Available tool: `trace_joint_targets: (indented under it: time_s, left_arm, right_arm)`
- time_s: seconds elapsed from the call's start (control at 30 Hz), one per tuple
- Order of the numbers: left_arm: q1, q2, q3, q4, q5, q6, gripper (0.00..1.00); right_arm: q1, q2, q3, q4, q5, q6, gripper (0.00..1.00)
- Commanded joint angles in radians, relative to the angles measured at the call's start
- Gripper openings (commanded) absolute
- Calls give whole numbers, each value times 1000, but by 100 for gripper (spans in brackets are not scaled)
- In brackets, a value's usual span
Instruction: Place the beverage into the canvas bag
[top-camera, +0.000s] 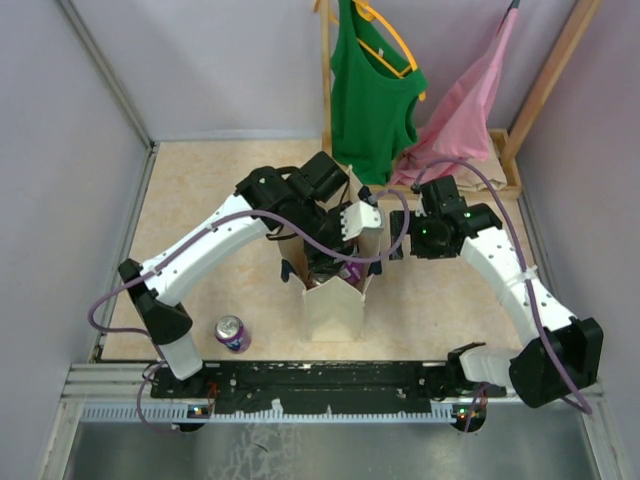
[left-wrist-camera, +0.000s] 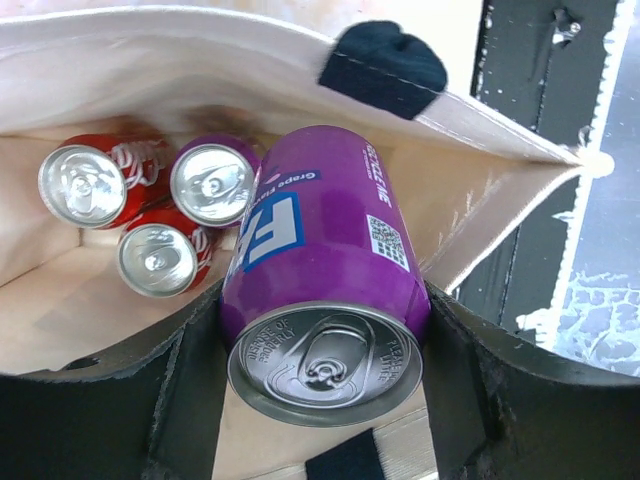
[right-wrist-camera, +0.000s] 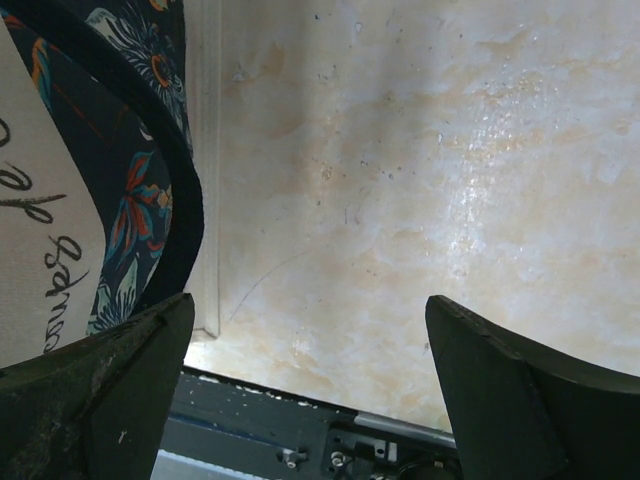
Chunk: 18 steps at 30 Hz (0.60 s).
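Over the mouth of the canvas bag (top-camera: 335, 305), your left gripper (left-wrist-camera: 325, 385) is clamped on the purple can (left-wrist-camera: 320, 260), with one finger pressed to each side of the body. The can is tilted: its pull-tab end faces the wrist camera and its base points down into the bag's interior. You cannot tell from either view whether the base touches anything below. On the bag floor, three other cans stand upright and bunched together in one corner: a red can (left-wrist-camera: 85, 180), a second red can (left-wrist-camera: 160, 258) and a purple-sided can (left-wrist-camera: 212, 183). A navy handle (left-wrist-camera: 385, 62) is stitched to the rim beyond the held can. Your right gripper (right-wrist-camera: 310, 385) has its jaws spread with nothing between them; it sits over the bare table (right-wrist-camera: 420, 180), just beside a navy floral trim (right-wrist-camera: 140, 180) edging a beige panel with script lettering. On the table near the left arm's base, a spare purple can (top-camera: 233, 333) stands well apart from the bag. At the far edge, a green tank top (top-camera: 370, 100) and a pink garment (top-camera: 465, 110) hang side by side.
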Motion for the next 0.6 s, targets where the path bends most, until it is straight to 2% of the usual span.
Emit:
trace_joint_targets:
  time_s: [0.0, 0.2, 0.3, 0.57]
  left_arm:
    - [-29, 4, 15, -31, 56, 27, 0]
    - [-38, 27, 68, -137, 151, 27, 0]
    - [-41, 10, 49, -140, 177, 25, 0]
    - [-45, 33, 1, -140, 148, 65, 0]
  right_arm:
    - [8, -44, -15, 32, 4, 10, 99]
    - [7, -63, -45, 38, -4, 20, 99]
    - [7, -70, -55, 41, -6, 21, 99]
    - [7, -69, -63, 45, -10, 16, 99]
